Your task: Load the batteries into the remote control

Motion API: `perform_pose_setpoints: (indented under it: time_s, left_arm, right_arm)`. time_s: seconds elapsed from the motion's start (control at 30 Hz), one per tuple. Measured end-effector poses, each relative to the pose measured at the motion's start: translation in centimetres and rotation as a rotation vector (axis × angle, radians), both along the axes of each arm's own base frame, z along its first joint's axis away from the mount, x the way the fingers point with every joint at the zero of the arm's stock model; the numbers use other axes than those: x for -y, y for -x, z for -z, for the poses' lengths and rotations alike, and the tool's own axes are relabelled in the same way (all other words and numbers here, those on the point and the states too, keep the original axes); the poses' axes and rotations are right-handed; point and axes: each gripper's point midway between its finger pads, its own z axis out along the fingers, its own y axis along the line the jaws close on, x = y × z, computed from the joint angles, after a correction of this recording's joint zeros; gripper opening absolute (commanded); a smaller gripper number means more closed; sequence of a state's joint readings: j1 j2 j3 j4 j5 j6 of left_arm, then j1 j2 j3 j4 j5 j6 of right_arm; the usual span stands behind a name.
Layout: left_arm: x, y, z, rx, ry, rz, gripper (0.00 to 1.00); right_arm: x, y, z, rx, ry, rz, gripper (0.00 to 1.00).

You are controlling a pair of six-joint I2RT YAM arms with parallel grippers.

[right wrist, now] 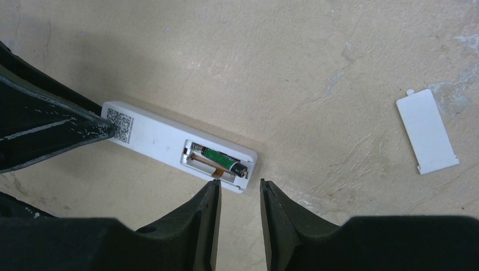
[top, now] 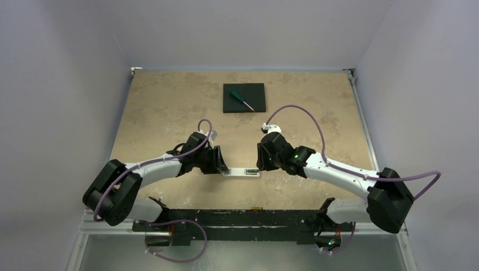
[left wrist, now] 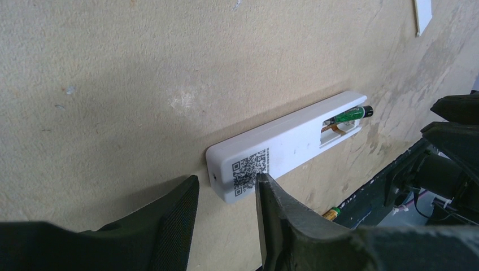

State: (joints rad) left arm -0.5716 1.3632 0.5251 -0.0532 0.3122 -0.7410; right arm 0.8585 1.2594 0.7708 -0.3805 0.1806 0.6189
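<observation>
The white remote control (top: 240,172) lies face down between both grippers, QR code up (left wrist: 282,147). Its compartment at the right end is uncovered. One green and dark battery (right wrist: 225,160) sits slanted in it, its dark end raised over the rim (left wrist: 351,115). A second goldish battery (left wrist: 332,213) lies near the table's front edge. My left gripper (left wrist: 226,189) is open, its fingertips on either side of the remote's QR end, the left pad clear of it. My right gripper (right wrist: 239,185) is open and empty, just short of the compartment end.
The flat white cover strip (right wrist: 426,131) lies on the table to the right of the remote. A black square pad (top: 244,97) with a green-handled screwdriver (top: 242,100) on it sits at the back. The dark mounting rail (top: 243,217) runs along the front edge.
</observation>
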Motion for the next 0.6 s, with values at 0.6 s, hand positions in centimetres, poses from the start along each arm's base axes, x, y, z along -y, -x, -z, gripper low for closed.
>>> perform_pose_setpoints:
  time_s: [0.6]
  left_arm:
    - [0.4, -0.3, 0.3, 0.003, 0.013, 0.009, 0.34]
  right_arm:
    - [-0.8, 0.2, 3.1, -0.084, 0.007, 0.013, 0.33]
